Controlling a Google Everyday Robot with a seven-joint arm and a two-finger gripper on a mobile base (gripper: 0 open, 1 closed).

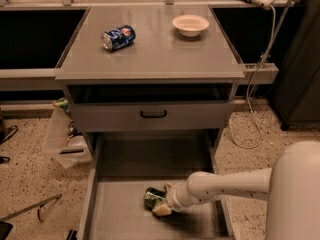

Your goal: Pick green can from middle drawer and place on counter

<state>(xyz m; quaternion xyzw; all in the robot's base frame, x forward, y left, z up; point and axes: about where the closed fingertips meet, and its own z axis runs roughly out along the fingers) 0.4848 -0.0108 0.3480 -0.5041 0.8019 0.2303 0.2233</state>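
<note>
The green can lies on its side on the floor of the open middle drawer, near the drawer's centre. My gripper reaches in from the right on a white arm and sits right against the can's right end, its pale fingers closed around it. The counter is the grey cabinet top above, at the frame's upper middle.
A blue can lies on its side on the counter's left. A white bowl stands at the counter's back right. The upper drawer face with a black handle is slightly open. A plastic bin sits on the floor left; cables hang right.
</note>
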